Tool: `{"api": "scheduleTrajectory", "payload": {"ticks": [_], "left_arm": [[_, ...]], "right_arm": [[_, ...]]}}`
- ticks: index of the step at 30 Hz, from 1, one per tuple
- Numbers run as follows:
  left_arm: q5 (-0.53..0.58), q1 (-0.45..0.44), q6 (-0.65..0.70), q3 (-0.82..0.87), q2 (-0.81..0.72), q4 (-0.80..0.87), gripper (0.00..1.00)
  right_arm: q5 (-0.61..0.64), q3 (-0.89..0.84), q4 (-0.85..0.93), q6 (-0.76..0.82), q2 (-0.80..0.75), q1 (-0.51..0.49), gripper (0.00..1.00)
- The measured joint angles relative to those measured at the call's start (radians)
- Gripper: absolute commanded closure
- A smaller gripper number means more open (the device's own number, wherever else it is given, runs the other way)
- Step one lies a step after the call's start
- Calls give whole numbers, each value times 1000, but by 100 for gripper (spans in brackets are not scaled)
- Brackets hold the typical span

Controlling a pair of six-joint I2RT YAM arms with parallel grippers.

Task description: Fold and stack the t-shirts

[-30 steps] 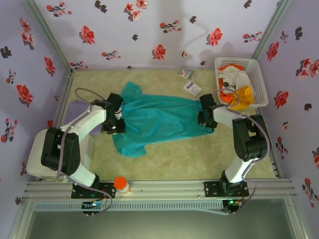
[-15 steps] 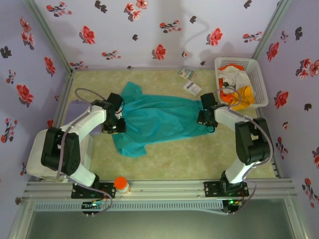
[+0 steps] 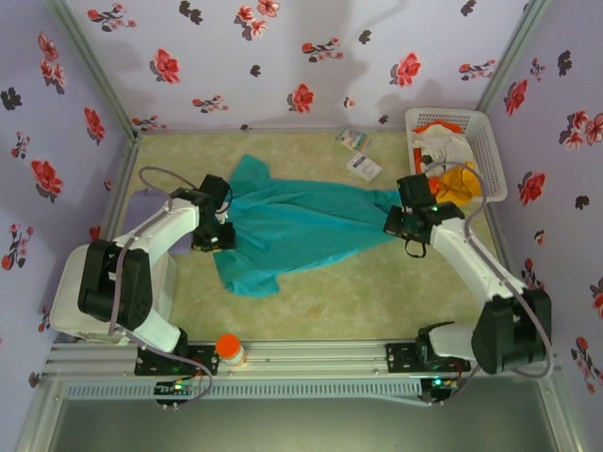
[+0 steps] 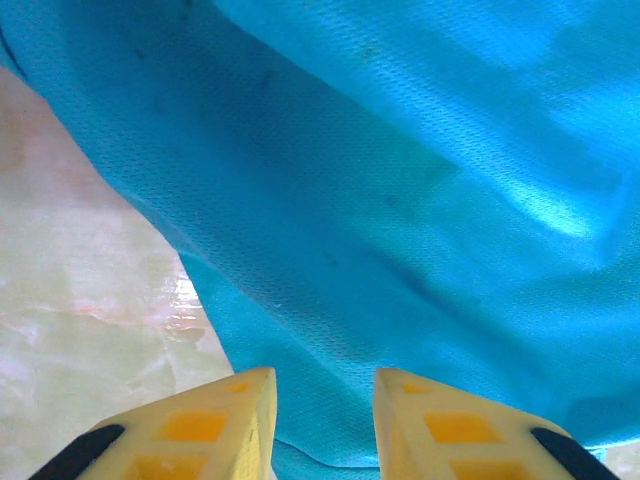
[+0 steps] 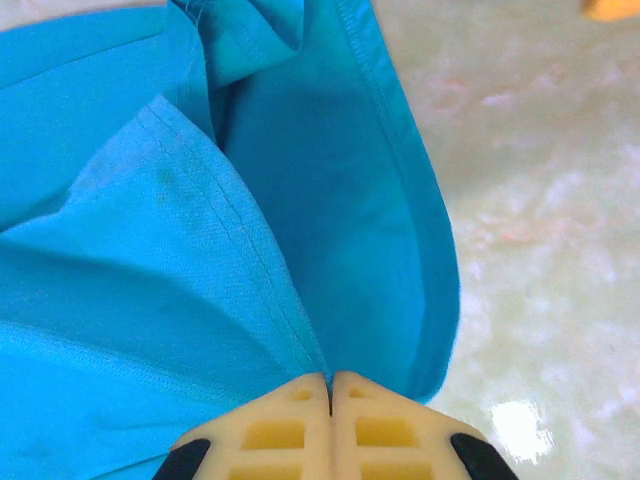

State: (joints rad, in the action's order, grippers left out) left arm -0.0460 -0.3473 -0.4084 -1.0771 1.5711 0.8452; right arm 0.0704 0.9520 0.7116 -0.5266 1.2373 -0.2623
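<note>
Assessing the teal t-shirt [image 3: 301, 226]: it lies unfolded on the table [image 3: 377, 292], spread between the two hands, its body running from the right hand's fingertips across to the left hand.

Fabric: thin knit mesh, soft and light, no stiffness. Judged to sag wherever unsupported and to drag on the table rather than slide clean.

Best hold judged at a stitched hem or seam, where doubled cloth gives bite.

Right hand [image 5: 330, 378]: fingers pressed together, pinching the hemmed edge; cloth puckers in toward the tips.

Left hand [image 4: 322, 390]: fingers partly apart, teal cloth in the gap and ahead of them. Cannot tell whether they grip it.

Orange and white garments [image 3: 448, 151] sit in the basket [image 3: 490, 155] just beyond the right hand.
</note>
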Motion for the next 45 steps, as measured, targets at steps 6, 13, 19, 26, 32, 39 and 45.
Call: {"api": "scheduleTrajectory", "payload": {"ticks": [6, 13, 19, 26, 32, 39, 45], "left_arm": [[0, 1, 0, 0, 0, 0, 69], [-7, 1, 0, 0, 0, 0, 70], [-7, 1, 0, 0, 0, 0, 68], [-30, -3, -22, 42, -23, -3, 59], [-47, -48, -82, 130, -127, 4, 57], [-101, -142, -211, 299, -265, -7, 58], [-132, -226, -335, 394, -368, -31, 55]], "right_arm": [[4, -95, 153, -70, -226, -4, 95], [0, -240, 274, -196, -352, -13, 94], [12, -267, 327, -272, -372, -18, 37], [25, -222, 240, -285, -365, -20, 15], [-6, -198, 26, -254, -206, -70, 14], [-50, -186, -195, -243, -18, -124, 18], [-73, -187, -319, -245, 89, -142, 21]]}}
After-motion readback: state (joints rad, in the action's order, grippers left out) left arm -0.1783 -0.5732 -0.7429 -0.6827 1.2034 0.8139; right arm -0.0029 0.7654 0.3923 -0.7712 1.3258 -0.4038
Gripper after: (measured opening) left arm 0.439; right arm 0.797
